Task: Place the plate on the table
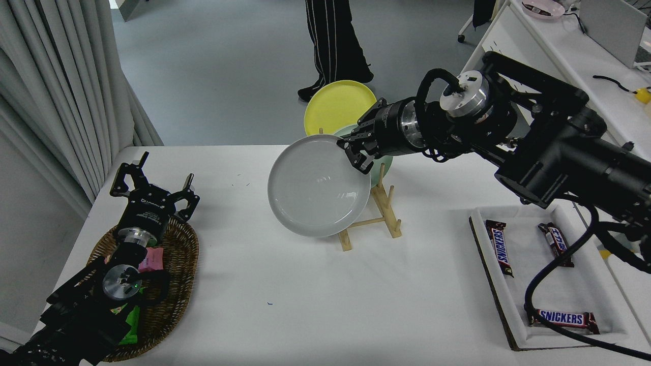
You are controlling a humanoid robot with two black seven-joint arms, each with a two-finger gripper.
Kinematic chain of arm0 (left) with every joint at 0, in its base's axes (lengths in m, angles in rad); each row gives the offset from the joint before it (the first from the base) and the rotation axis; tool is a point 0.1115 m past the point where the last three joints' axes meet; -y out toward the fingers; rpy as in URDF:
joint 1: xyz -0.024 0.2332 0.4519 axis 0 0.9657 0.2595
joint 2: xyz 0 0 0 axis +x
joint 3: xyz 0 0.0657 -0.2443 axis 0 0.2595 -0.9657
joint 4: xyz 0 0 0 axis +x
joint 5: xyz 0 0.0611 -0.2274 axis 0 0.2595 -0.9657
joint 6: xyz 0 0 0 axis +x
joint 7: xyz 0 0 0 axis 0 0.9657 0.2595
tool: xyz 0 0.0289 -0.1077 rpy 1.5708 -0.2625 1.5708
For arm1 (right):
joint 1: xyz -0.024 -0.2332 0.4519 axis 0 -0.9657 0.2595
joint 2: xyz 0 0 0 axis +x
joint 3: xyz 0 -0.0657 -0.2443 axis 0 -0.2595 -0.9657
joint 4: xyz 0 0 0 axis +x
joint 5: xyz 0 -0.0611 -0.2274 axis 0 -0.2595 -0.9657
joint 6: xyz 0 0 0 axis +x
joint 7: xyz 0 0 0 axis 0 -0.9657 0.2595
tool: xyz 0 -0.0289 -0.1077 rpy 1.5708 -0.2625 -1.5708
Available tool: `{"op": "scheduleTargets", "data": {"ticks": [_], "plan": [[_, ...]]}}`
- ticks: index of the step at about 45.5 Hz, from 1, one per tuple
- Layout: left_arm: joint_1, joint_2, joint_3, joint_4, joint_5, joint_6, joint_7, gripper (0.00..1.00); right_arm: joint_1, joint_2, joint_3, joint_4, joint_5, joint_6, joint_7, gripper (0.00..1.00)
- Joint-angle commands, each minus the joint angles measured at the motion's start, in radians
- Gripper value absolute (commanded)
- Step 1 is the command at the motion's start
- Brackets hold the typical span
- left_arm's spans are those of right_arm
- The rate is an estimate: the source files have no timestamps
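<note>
My right gripper (pixel 354 155) is shut on the right rim of the light-gray plate (pixel 315 188) and holds it in the air, tilted with its face toward me, left of the wooden rack (pixel 374 218) and above the white table (pixel 285 284). The mint-green plate (pixel 382 166) and the yellow plate (pixel 335 104) stand in the rack behind it; the green one is mostly hidden by my gripper and the gray plate. My left gripper (pixel 152 178) is open, parked over the wicker basket (pixel 175 269) at the lower left.
A white tray (pixel 488 264) with several chocolate bars lies at the right. A person's legs (pixel 333 40) stand beyond the table's far edge. A white perforated desk (pixel 539 86) stands at the upper right. Curtains hang at the left.
</note>
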Motion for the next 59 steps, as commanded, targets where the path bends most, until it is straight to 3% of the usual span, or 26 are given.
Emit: {"op": "scheduleTargets", "data": {"ticks": [1, 12, 19, 37, 59], "plan": [[0.0, 0.0, 0.0, 0.0, 0.0, 0.0, -0.001, 1.0, -0.113, 0.027, -0.012, 0.071, -0.044, -0.043, -0.005, 0.0], [0.0, 0.0, 0.0, 0.0, 0.0, 0.0, -0.001, 1.0, -0.256, 0.039, 0.052, 0.066, -0.097, -0.043, -0.037, 0.0], [0.0, 0.0, 0.0, 0.0, 0.0, 0.0, -0.001, 1.0, -0.345, 0.116, 0.141, -0.012, -0.12, -0.043, -0.054, 0.0], [0.0, 0.0, 0.0, 0.0, 0.0, 0.0, -0.001, 1.0, -0.388, 0.183, 0.172, -0.216, -0.128, -0.043, -0.094, 0.0], [0.0, 0.0, 0.0, 0.0, 0.0, 0.0, -0.001, 1.0, -0.423, 0.179, 0.153, -0.233, -0.128, -0.043, -0.133, 0.0]]}}
